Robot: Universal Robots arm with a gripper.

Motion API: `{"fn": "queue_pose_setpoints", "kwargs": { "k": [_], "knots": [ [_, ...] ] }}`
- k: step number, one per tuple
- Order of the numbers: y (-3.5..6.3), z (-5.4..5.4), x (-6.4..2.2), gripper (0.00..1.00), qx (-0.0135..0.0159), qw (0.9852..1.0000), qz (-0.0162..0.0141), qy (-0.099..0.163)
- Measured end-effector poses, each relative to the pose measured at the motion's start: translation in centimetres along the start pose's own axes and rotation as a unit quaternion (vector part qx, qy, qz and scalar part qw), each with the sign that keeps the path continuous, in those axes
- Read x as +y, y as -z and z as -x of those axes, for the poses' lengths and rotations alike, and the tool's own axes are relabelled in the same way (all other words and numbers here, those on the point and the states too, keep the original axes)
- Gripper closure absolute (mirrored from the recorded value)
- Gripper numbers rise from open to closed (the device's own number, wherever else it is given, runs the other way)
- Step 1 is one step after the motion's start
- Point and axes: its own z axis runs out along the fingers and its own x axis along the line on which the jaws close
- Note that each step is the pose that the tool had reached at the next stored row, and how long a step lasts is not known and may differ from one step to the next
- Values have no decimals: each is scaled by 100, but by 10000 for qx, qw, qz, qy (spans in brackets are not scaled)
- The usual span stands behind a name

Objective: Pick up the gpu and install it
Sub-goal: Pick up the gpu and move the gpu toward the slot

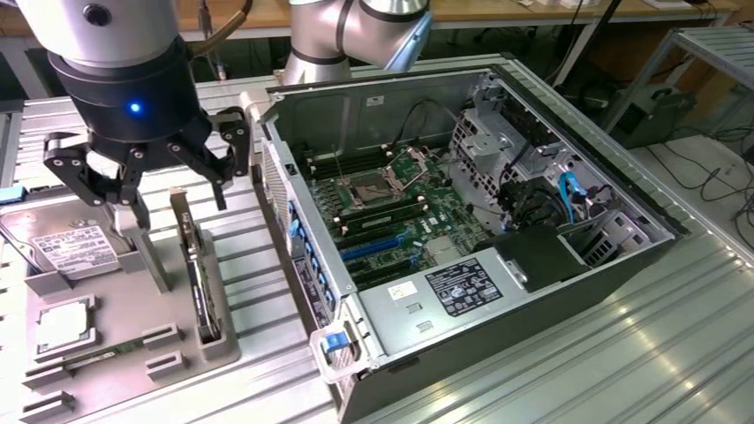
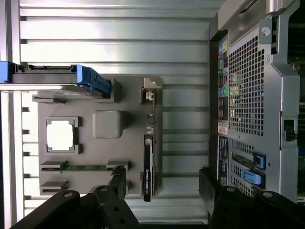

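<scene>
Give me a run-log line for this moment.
gripper: jaws open, empty | over gpu | gpu: on edge in tray slot, not lifted | computer case: open

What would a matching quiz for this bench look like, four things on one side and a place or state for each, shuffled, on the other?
Things:
1. gpu
2. hard drive
3. processor chip
4. gripper

Descriptions:
A. silver, with a white label
B. open, hovering over the grey holder
C. standing on edge in a slot of the holder
D. small and square, flat in a square pocket

Pairs: 1-C, 2-A, 3-D, 4-B
</scene>
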Motion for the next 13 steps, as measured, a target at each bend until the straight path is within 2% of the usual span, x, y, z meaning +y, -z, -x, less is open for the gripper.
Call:
{"fn": "queue_pose_setpoints", "kwargs": {
  "k": [3, 13],
  "knots": [
    [-60, -7, -3, 28, 1, 10000, -15, 1],
    [-242, -34, -15, 28, 0, 10000, -15, 0]
  ]
}}
